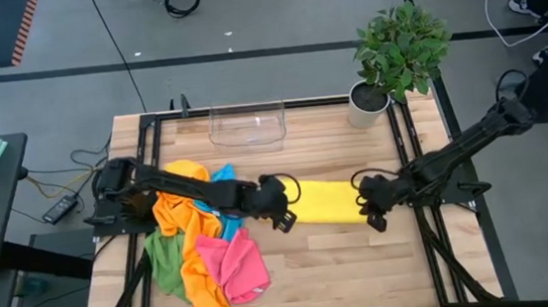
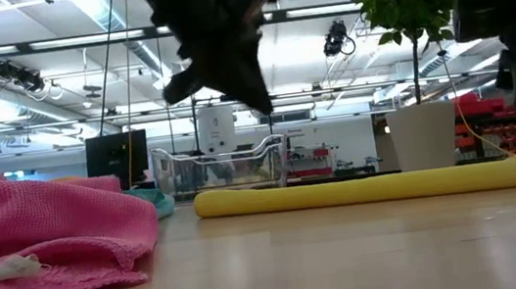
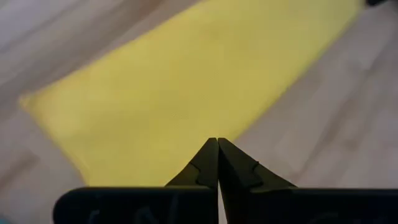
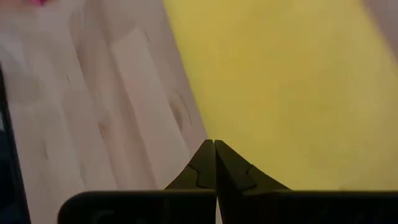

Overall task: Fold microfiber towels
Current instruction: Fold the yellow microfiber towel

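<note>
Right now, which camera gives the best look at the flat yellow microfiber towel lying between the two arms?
The high view: it shows most of the yellow microfiber towel as a folded strip between the left gripper and right gripper. The low view shows only its edge; each wrist view shows one part of it beyond shut fingers.

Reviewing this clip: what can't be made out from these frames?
- How many towels are in the towel pile: the left arm crosses it in the high view, and the cloths overlap.
- Yellow towel: its ends lie under the left gripper and right gripper; the fold layers are unreadable in the low view.
- Pink towel: cut off by the low view's edge.
</note>
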`<action>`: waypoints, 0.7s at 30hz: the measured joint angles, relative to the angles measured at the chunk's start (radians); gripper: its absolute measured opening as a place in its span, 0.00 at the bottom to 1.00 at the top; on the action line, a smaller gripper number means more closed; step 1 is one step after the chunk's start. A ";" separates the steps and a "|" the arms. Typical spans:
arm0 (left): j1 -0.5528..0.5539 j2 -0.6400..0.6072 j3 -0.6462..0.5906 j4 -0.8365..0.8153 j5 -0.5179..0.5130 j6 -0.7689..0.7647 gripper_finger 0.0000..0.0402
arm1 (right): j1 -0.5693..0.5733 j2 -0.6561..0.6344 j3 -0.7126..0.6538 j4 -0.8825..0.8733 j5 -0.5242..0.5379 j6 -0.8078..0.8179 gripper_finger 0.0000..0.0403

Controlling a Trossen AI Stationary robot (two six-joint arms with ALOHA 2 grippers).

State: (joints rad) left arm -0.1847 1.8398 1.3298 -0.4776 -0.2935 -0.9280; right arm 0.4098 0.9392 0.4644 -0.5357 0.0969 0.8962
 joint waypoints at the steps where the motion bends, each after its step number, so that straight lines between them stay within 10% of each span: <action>1: -0.005 0.014 0.000 -0.013 -0.003 -0.020 0.02 | 0.007 0.022 0.000 0.000 -0.015 -0.004 0.00; 21: -0.022 0.138 0.000 -0.179 0.062 -0.047 0.01 | 0.225 0.147 -0.114 0.010 0.086 0.352 0.00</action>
State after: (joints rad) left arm -0.2070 1.9783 1.3296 -0.6567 -0.2314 -0.9752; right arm 0.6351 1.0860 0.3503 -0.5255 0.1832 1.2486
